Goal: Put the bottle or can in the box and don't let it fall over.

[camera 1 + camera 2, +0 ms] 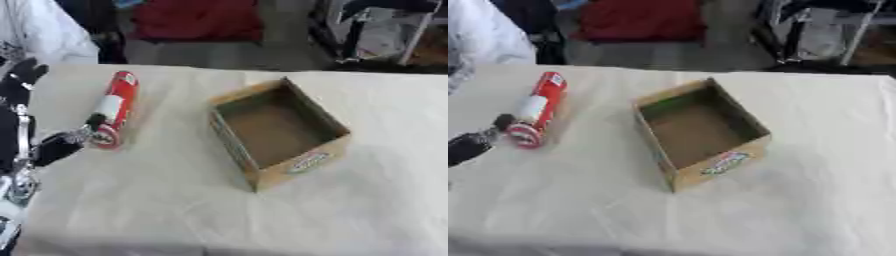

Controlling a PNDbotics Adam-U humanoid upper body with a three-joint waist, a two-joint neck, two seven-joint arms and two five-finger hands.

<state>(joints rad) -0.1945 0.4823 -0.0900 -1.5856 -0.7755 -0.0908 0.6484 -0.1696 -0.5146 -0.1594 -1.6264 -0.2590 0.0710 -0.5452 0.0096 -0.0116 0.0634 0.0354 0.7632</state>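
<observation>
Can (115, 108) in red and white lies on its side on the table (175, 210), well left of the open cardboard box (278, 131), so nothing is done yet: it must be grasped, stood up and set inside. Its long axis runs from the far end down toward the left hand (54, 145), whose fingers reach its near end; whether they are closed I cannot tell. No right hand shows.

Open tablecloth (175, 200) between lying can (115, 107) and box (278, 131).
</observation>
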